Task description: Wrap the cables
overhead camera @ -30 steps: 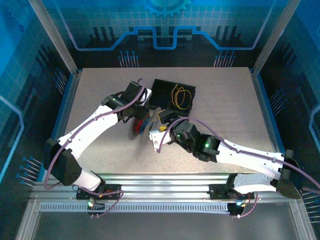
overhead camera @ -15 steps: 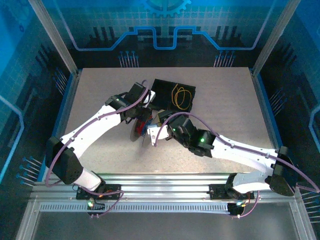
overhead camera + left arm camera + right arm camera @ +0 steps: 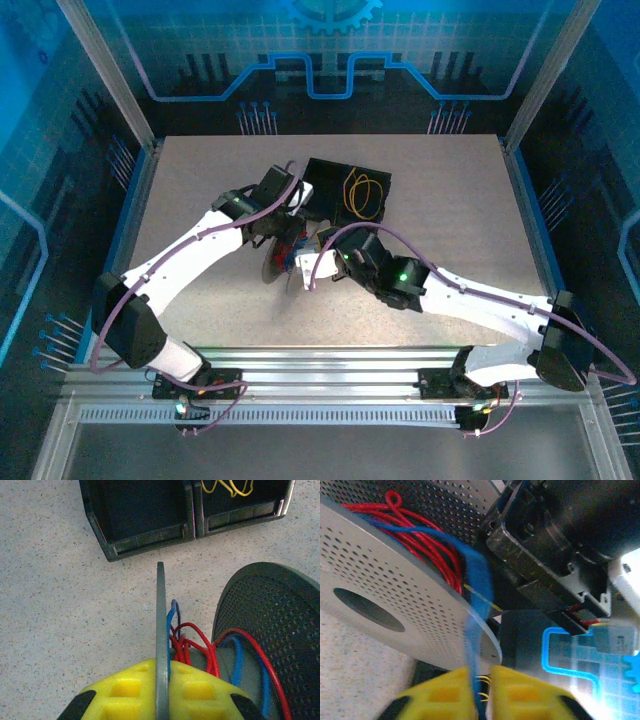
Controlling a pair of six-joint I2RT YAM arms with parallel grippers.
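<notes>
Since the blue cable [image 3: 476,595] runs as a blurred strand from the hub straight down between the yellow fingers of my right pincer [image 3: 480,682], at the bottom centre of the right wrist view, I judge that pincer closed tight on it; the red cable [image 3: 417,537] lies in loose loops on the hub beside it, upper left of that frame; both sit between the two perforated grey flanges of the spool [image 3: 270,630], which stands on edge near the middle of the overhead view; my left pincer [image 3: 160,695] is clamped shut on the thin edge of one flange, at the bottom centre of the left wrist view; the yellow cable [image 3: 227,486] lies apart in the right compartment of the black tray [image 3: 150,547], at the top of that frame; so the step in hand, as I read it, is winding the blue cable onto the spool, with the yellow one not yet begun; my next move calls for carrying the gripped strand round the hub under light tension, between the flanges, while my left holds the spool against tipping.
</notes>
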